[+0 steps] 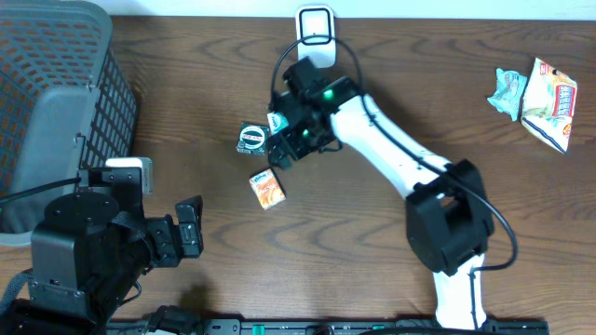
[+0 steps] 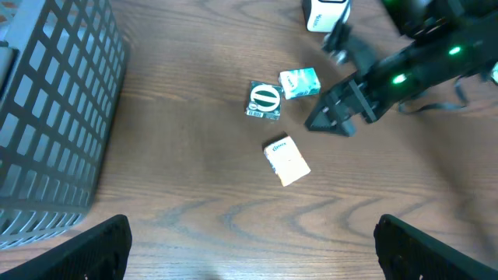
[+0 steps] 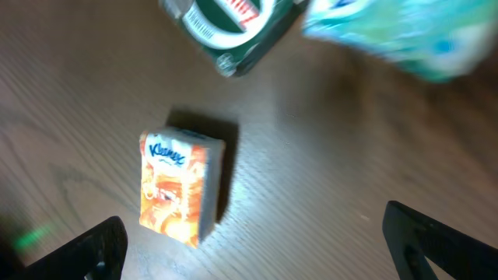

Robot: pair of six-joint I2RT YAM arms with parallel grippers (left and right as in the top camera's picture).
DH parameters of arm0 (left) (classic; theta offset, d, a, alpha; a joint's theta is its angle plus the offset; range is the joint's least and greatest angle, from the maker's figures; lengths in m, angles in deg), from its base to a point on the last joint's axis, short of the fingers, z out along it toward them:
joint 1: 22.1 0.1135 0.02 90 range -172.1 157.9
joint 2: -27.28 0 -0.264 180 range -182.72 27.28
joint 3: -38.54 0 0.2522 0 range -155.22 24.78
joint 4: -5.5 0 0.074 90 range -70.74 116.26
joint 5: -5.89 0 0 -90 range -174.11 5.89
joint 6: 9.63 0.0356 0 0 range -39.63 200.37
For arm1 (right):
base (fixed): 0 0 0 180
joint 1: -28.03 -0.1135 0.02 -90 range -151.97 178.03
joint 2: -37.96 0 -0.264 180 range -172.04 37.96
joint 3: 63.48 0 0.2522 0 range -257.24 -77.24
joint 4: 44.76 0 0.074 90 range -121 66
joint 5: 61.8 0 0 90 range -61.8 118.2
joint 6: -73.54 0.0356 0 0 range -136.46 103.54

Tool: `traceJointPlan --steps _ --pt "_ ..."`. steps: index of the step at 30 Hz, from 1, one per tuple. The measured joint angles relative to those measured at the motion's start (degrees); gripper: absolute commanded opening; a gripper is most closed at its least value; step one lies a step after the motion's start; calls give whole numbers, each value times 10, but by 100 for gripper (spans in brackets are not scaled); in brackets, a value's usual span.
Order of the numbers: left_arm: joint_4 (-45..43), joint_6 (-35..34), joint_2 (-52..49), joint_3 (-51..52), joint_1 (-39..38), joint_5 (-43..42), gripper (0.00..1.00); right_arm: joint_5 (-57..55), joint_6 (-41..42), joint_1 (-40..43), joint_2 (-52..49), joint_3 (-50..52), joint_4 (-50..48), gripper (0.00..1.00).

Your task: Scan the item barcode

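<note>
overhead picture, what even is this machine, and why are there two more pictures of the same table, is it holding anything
You are looking down on two robot arms at a wooden table. The white right arm reaches toward the middle; the black left arm sits at the lower left. The other two pictures come from a small camera on each wrist, looking past that arm's own fingers.

On the table lie an orange tissue pack, a green-and-white packet, a teal packet, snack bags, a grey basket and a white device, probably the scanner.

The right pincer and left pincer are both open and hold nothing.
</note>
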Motion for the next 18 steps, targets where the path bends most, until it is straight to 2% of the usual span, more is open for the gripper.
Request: traceJointPlan --steps 13,15,18 --pt "0 0 0 0 0 0 98 0 2 3 15 0 -5 98" --pt "0 0 0 0 0 0 98 0 2 0 15 1 -13 93" --pt "0 0 0 0 0 0 98 0 5 -4 15 12 -22 78"
